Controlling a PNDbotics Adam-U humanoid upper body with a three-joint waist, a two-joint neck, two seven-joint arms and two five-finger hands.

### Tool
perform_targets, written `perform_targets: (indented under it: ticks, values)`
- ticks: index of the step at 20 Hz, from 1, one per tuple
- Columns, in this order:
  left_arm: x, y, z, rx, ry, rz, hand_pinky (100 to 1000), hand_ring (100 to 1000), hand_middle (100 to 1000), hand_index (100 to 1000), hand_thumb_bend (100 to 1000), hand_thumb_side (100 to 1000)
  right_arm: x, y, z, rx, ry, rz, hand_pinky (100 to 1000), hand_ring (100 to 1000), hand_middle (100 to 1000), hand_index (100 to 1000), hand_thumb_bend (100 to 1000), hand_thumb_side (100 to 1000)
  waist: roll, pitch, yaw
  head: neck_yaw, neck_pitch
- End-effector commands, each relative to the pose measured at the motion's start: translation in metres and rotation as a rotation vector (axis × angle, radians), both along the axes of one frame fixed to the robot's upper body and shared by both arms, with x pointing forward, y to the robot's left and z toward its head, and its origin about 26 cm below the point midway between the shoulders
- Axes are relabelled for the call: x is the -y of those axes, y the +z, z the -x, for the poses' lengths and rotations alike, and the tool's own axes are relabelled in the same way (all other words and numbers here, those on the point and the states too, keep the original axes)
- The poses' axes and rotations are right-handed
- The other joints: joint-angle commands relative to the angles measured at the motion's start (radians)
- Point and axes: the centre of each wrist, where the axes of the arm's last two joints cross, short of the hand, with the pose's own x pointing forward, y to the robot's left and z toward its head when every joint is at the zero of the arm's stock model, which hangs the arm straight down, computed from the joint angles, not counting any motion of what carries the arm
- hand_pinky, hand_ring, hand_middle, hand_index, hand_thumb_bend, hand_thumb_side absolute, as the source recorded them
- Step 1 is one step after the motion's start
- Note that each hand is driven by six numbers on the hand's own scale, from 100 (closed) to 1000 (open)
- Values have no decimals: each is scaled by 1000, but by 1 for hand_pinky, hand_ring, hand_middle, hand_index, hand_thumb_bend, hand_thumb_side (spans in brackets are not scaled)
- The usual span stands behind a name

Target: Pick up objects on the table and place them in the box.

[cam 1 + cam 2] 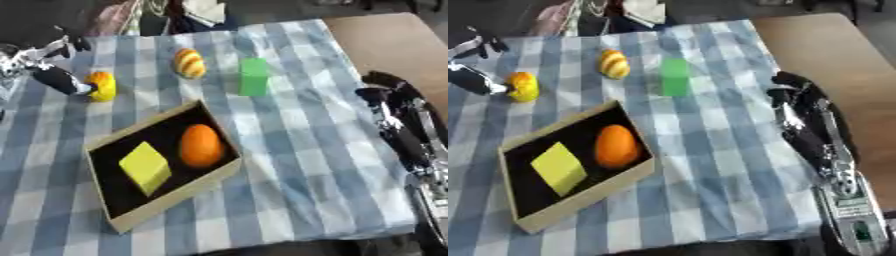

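Right hand (pixel 798 100): black, at the bench's right edge, over the checked cloth (pixel 297 150), touching none of the objects; whether its fingers are straight or curled I cannot tell
Box (pixel 131 220): near-left on the cloth, set askew, dark inside
In the box: a yellow block (pixel 144 166) on the left, an orange egg-shaped object (pixel 200 145) just beside it on the right
Green block (pixel 254 76): upright, beyond the box, toward the middle
Striped object (pixel 189 63): orange and pale bands, left of the green block
Left hand (pixel 61 80): far left, a dark finger above, not yet touching, a yellow-orange object (pixel 102 86) (curl of the fingers cannot be told)
Views: the left eye shows more of the left hand; the right eye shows more of the right forearm and bare bench (pixel 842 50)
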Motion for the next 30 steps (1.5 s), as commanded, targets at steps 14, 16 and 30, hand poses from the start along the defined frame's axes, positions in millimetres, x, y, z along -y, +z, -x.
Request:
perform_targets:
  ticks: [14, 16, 30]
  values:
    - [-12, -28, -8, 12, 90, -10, 714, 609, 640, 774, 388, 187, -3, 4, -2, 11, 33, -1, 847, 748, 777, 831, 100, 532, -18, -16, -22, 18, 4]
    - [-12, -31, -7, 8, 75, -15, 702, 590, 616, 754, 364, 149, -3, 4, -2, 11, 33, -3, 847, 748, 776, 831, 100, 533, -19, -15, -23, 17, 4]
    - [0, 36, 29, 303, -143, -139, 552, 425, 413, 553, 316, 100, -1, 6, -2, 19, 15, -1, 848, 748, 776, 831, 100, 534, -10, -13, -2, -3, 4]
